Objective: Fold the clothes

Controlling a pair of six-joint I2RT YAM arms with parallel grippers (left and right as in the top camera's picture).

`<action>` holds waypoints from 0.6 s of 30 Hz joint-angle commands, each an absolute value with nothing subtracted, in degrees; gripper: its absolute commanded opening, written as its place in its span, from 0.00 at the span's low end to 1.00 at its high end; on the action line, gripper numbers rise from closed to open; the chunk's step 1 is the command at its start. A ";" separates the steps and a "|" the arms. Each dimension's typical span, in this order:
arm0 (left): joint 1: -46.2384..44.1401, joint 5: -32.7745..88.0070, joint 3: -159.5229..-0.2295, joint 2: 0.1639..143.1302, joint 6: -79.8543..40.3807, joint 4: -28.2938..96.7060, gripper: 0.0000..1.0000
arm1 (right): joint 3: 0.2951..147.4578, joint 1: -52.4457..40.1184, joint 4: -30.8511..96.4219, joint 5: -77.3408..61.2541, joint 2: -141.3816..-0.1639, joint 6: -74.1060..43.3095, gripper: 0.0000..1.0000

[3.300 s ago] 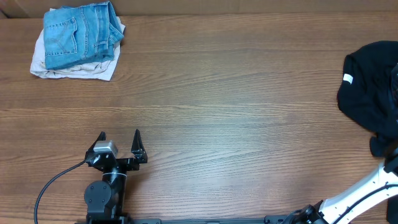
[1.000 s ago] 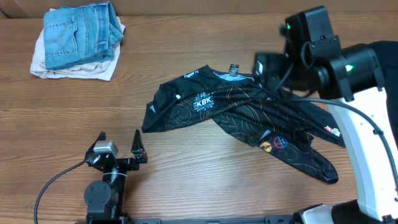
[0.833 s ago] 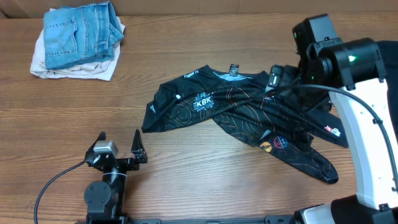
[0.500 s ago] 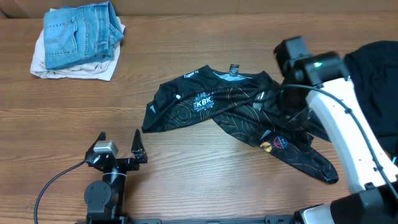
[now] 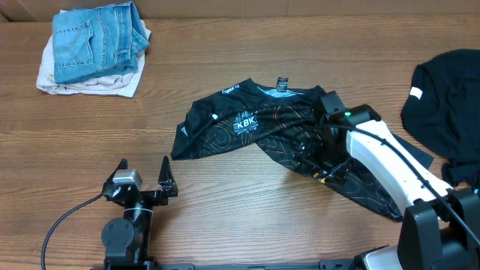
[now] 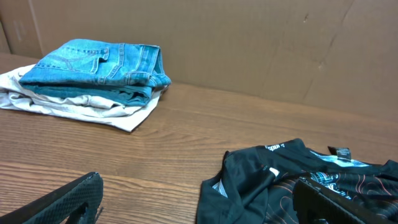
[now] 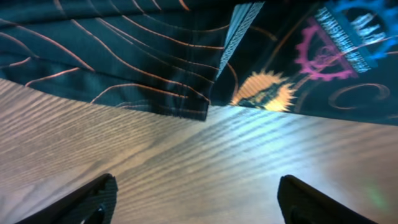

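Observation:
The clothes to fold are a black jersey (image 5: 240,127) with tan contour lines and small logos. It lies crumpled and spread out across the middle of the table. My right gripper (image 5: 316,169) points down at the jersey's near edge. In the right wrist view its jaws (image 7: 196,186) stand open over bare wood, with the jersey hem (image 7: 124,50) and an orange logo (image 7: 264,93) just ahead. My left gripper (image 5: 144,166) rests open near the front left. From the left wrist the jersey (image 6: 273,186) lies ahead to the right of the gripper (image 6: 198,185).
Folded blue jeans on a pale cloth (image 5: 97,41) sit at the back left corner, also in the left wrist view (image 6: 99,62). A heap of black fabric (image 5: 450,97) lies at the right edge. A cardboard wall (image 6: 249,43) stands behind the table.
The right arm has come down from above the jersey's far right side to its near edge. The jersey has lain unmoved for the last second. The left arm has not moved.

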State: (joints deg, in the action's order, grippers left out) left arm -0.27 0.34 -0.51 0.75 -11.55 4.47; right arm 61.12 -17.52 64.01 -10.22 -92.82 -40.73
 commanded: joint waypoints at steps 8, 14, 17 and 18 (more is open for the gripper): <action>0.08 -0.23 -0.27 0.27 -10.28 4.45 1.00 | 53.67 -17.74 52.90 -15.11 -92.42 -40.51 0.85; 0.08 -0.23 -0.27 0.27 -10.28 4.45 1.00 | 53.25 -17.74 49.41 -15.05 -93.08 -38.68 0.76; 0.08 -0.23 -0.27 0.27 -10.28 4.45 1.00 | 53.25 -17.74 48.27 -15.05 -94.04 -38.57 0.76; 0.08 -0.23 -0.27 0.27 -10.28 4.45 1.00 | 53.23 -17.74 48.27 -14.90 -94.39 -38.57 0.76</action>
State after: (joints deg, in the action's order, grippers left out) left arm -0.27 0.34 -0.51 0.75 -11.55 4.47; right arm 53.87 -17.63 48.60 -14.79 -93.12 -39.46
